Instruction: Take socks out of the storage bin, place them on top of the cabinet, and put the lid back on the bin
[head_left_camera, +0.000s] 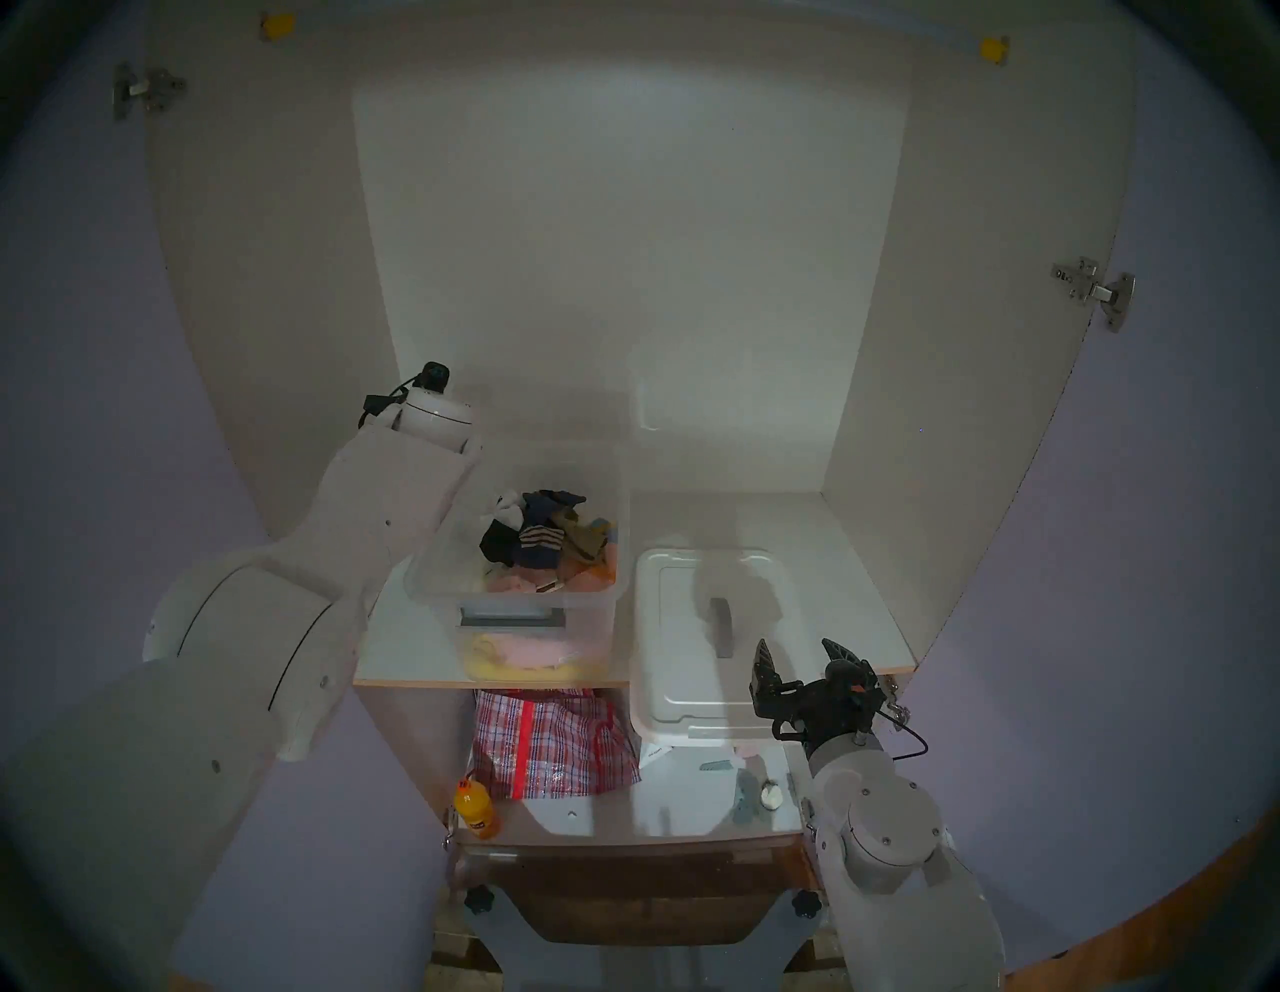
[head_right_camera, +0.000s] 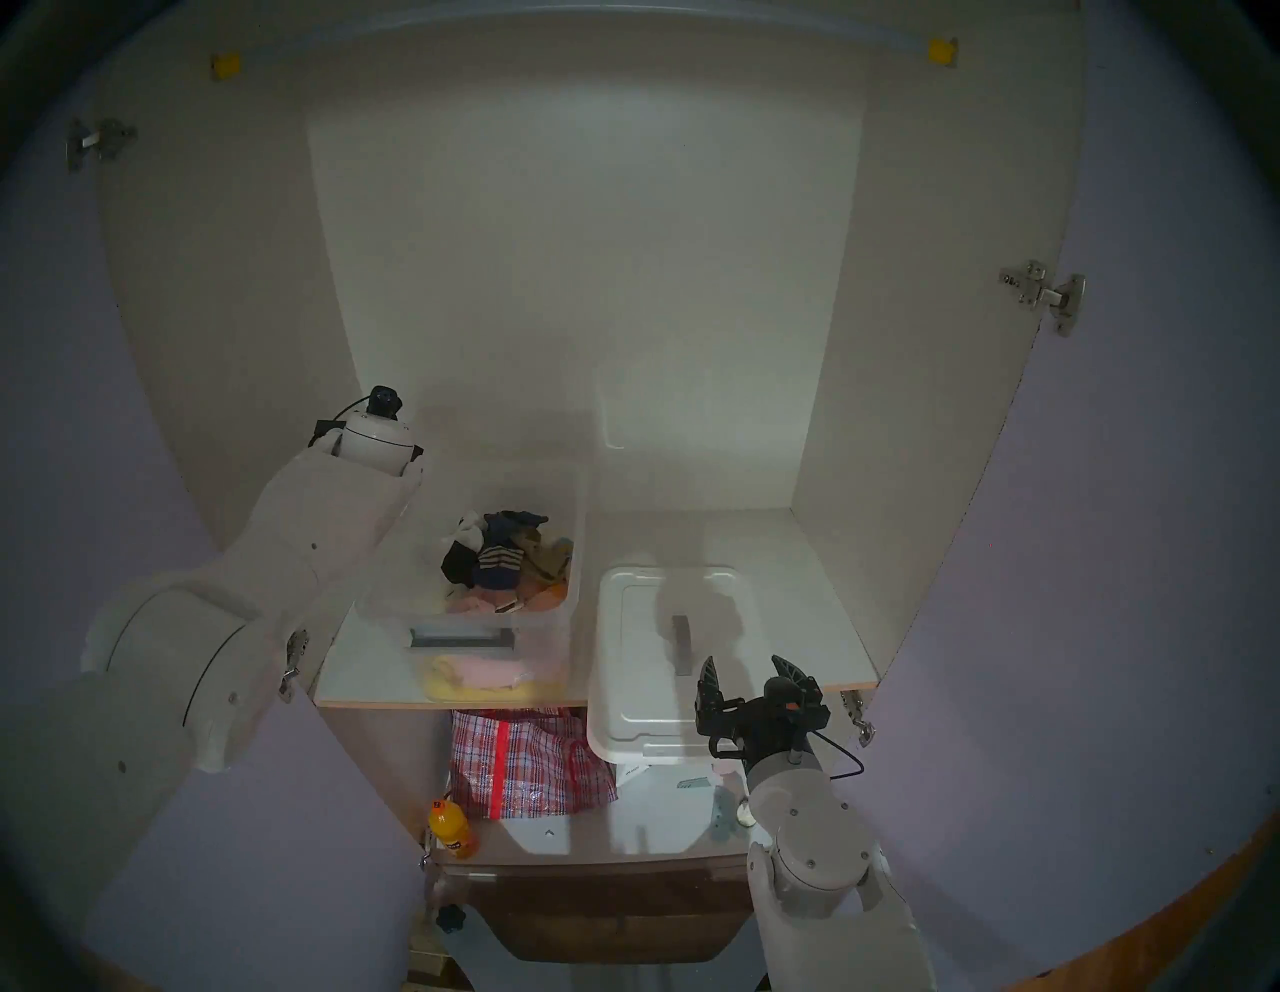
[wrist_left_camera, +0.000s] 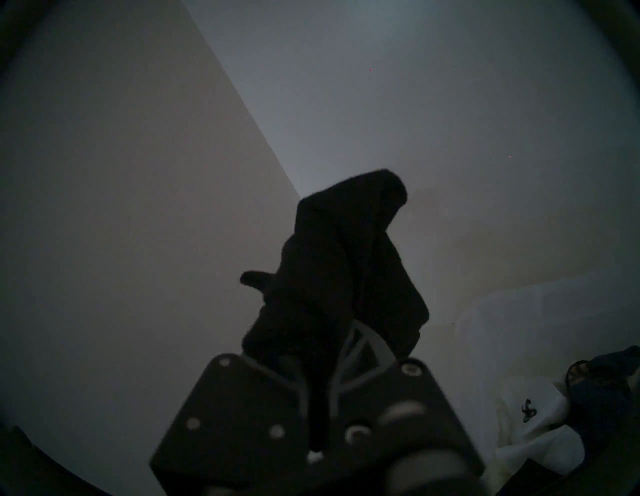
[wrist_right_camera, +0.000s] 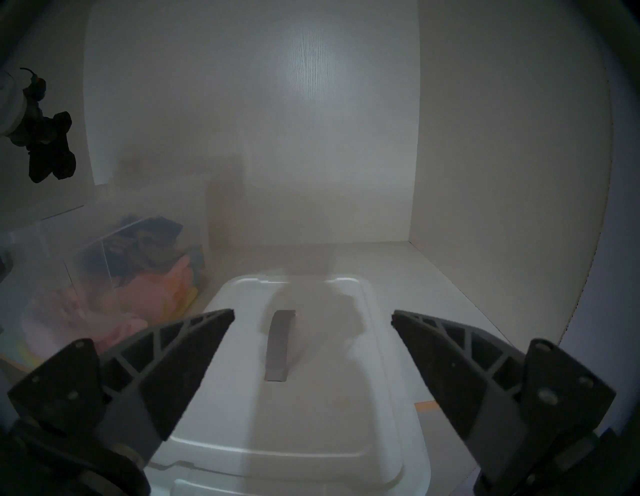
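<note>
Left wrist view shows the left gripper clenched on a black sock above the storage bin, whose remaining socks sit inside, while right of the bin the right gripper hovers spread wide over the lid.

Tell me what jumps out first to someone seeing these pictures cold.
The jumble of dark, white and striped socks in the clear plastic storage bin on the cabinet's white shelf. Beside it lies the white rectangular lid, the open right gripper over its near end. The left gripper holds a black sock up.
</note>
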